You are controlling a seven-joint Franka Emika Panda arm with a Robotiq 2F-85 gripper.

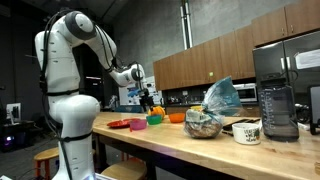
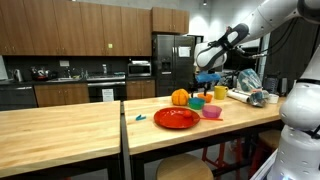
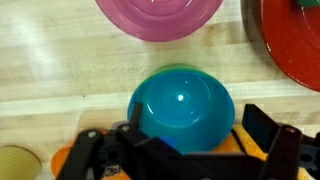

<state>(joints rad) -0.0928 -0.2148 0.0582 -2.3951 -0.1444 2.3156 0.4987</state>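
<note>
My gripper (image 3: 195, 128) is open and hangs over a blue bowl (image 3: 180, 105), one finger on each side of it. The left finger overlaps the bowl's edge. The right finger stands apart from it, with an orange thing (image 3: 240, 140) showing in the gap. A green rim shows at the bowl's far edge. In both exterior views the gripper (image 1: 148, 98) (image 2: 205, 86) is a little above the bowl stack (image 1: 155, 117) (image 2: 197, 103) on the wooden counter (image 1: 200, 150). Whether a finger touches the bowl, I cannot tell.
A pink bowl (image 3: 160, 15) (image 2: 211, 112) and a red plate (image 3: 295, 45) (image 2: 176, 118) lie near the blue bowl. A yellow cup (image 3: 15, 162) (image 2: 220, 93) and an orange fruit-like thing (image 2: 180, 97) stand close by. Further along the counter are a bag (image 1: 222, 97), a mug (image 1: 246, 131) and a water bottle.
</note>
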